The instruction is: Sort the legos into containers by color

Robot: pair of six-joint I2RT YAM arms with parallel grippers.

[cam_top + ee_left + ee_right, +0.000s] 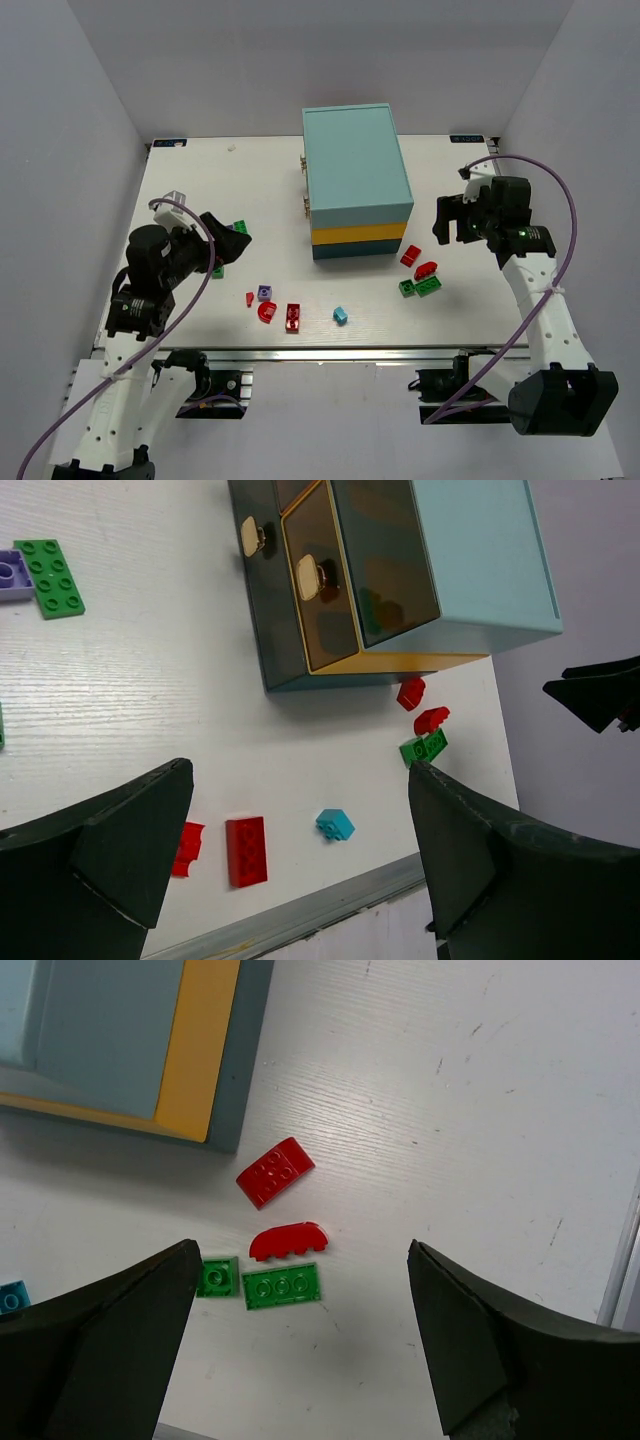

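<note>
white tabletop (200,180) inside a pale-walled booth carries a boxy cabinet (357,165), light teal on top with a yellow layer and a darker teal one beneath, standing mid-table toward the far side. its drawers (335,580) face the robot's left. the left wrist view shows two of them, smoky-clear with small pale handles, pushed in flush. dim green and reddish shapes show through the cabinet's side, possibly bricks inside, though the reflections make that uncertain.

the legos (246,850) lie loose on the table, none in a claw. near the front edge, left of centre, are a small red piece (250,298), a purple one (265,293), a red curved one (267,312), a red brick (293,317) and a light blue brick (340,315). a green plate (241,227) lies just beside the left gripper (235,248). off the cabinet's near right corner sit a red sloped brick (275,1172), a red arched piece (288,1241) and two green bricks (282,1286) side by side.

the left gripper hangs over the table's left part, jaws spread wide and holding nothing. the right gripper (303,1252) hovers above the red-and-green cluster, jaws likewise wide apart and empty.
</note>
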